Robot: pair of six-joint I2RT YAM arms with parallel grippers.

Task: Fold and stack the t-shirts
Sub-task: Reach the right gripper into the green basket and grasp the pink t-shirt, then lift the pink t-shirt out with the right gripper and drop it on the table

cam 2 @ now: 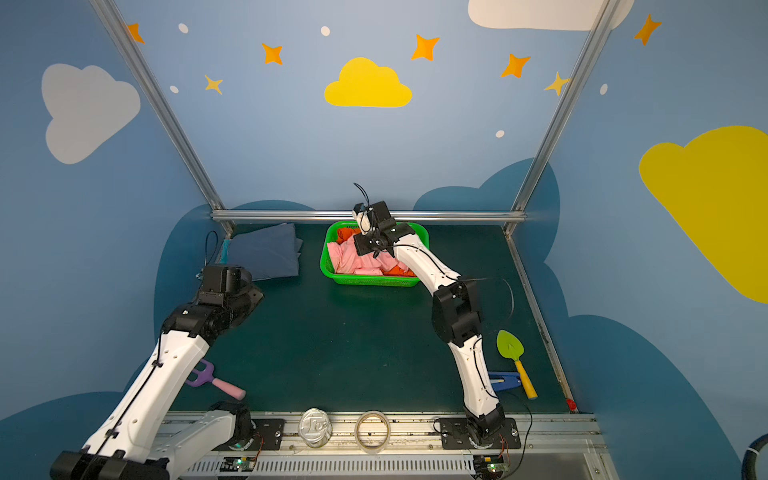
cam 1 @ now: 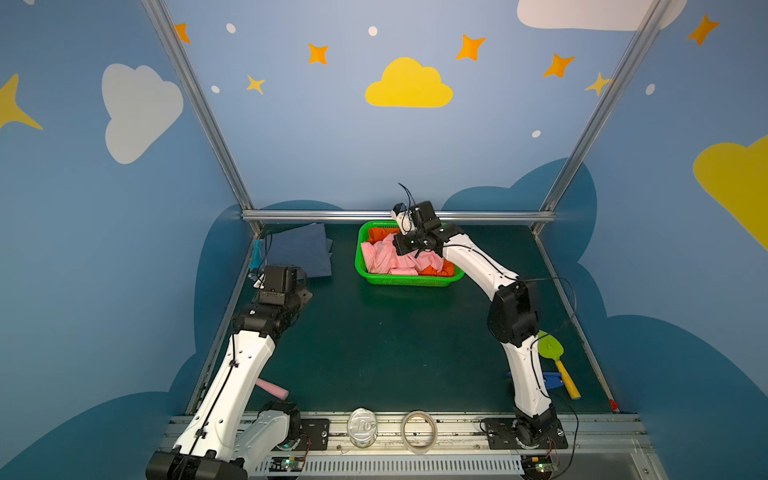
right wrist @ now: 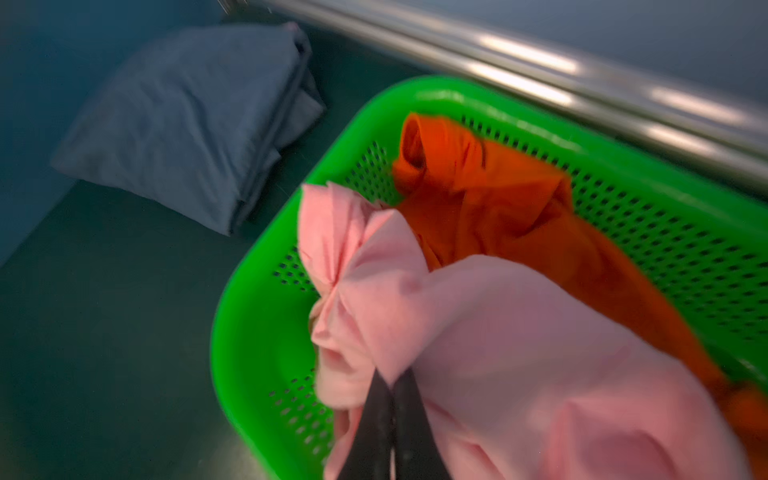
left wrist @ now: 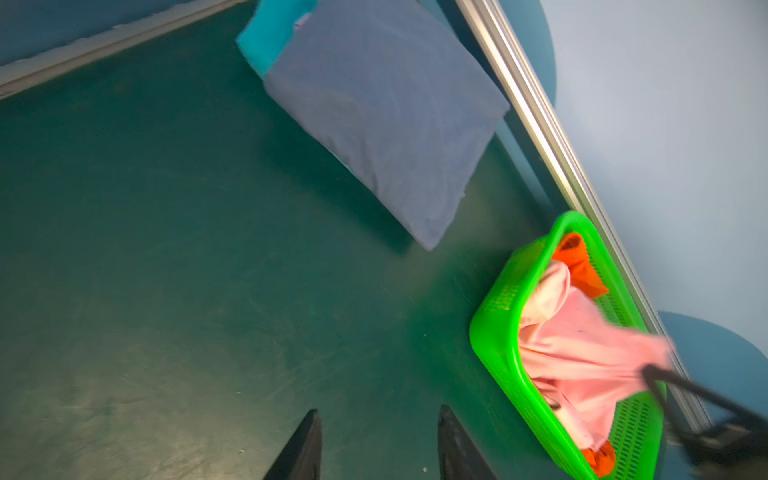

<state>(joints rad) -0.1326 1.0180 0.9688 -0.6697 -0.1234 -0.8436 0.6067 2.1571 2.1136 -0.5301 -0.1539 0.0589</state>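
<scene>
The only writing is raised script on the lid of the round metal tin (cam 1: 362,427) at 6 o'clock on the front rail, and it is too blurred to read. A clear tape ring (cam 1: 418,430) lies just beside it.

The pink tee (cam 1: 386,259) lies crumpled in the basket (cam 1: 405,281) at 12 o'clock on the dark green mat (cam 1: 374,340). It covers most of the orange tee (cam 1: 379,233), which shows only at the far corner and the near right corner. The right gripper (right wrist: 392,380) has its thin black fingers pressed together on a pinch of pink cloth, which gathers into pleats at the grip. In both top views the wrist hides that grip.

The blue tee (cam 1: 303,253) is folded into a soft rectangle at 11 o'clock, apart from the basket. The teal tee (left wrist: 270,37) lies under it, with only a strip showing. The left gripper (left wrist: 378,411) hangs over bare mat at 10 o'clock, its fingers parted with a clear gap and nothing between them. Only its tips show in the wrist view.

Both wrist views are smeared. The basket is glossy green plastic with perforated walls and rounded corners.
</scene>
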